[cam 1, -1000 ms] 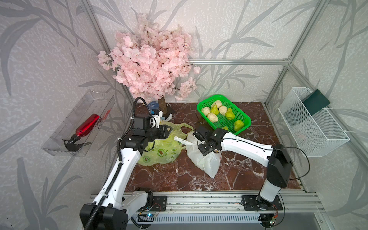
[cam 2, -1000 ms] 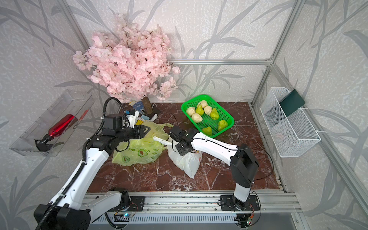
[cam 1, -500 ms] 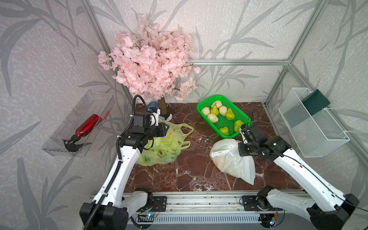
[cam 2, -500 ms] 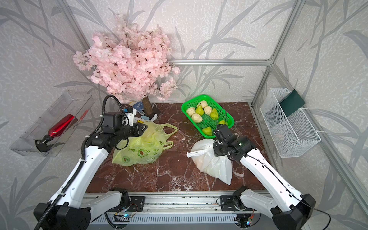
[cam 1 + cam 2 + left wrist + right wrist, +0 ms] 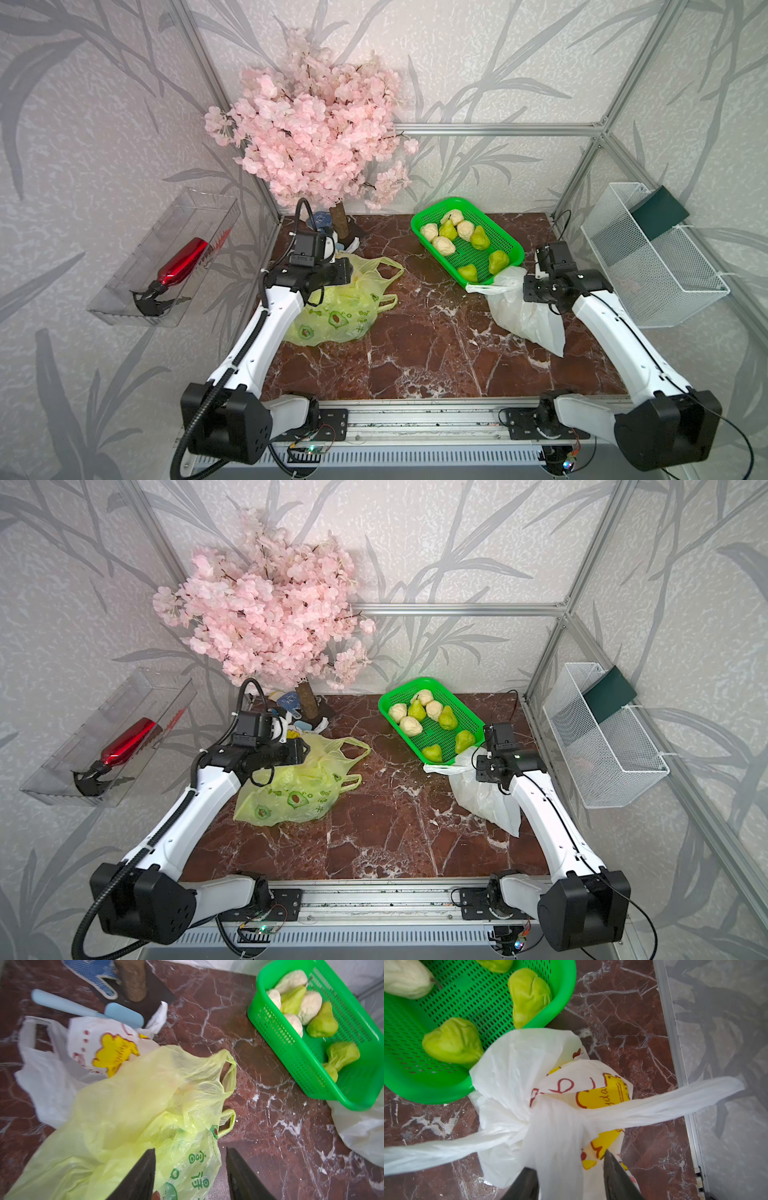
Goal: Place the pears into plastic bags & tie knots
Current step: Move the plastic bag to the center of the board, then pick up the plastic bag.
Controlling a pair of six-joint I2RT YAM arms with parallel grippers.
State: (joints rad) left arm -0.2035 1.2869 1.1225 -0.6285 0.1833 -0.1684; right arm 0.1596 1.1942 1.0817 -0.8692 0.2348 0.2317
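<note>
While the knotted white bag (image 5: 512, 1059) hides its contents beside the green basket (image 5: 425, 1093) of pears (image 5: 452, 1043), the right tool (image 5: 569, 1160) stands parted around loose plastic by the knot (image 5: 533, 1124), clamping nothing; the left tool (image 5: 190, 1149) hangs wide over the yellow-green bag (image 5: 135, 1105), which half-covers another white bag (image 5: 52, 1076).

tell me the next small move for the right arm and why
Probably pull the right gripper back off the white bag: its jaws stand apart around the plastic, the knot looks tied, and pears are left in the green basket for the untied yellow-green bag.
</note>
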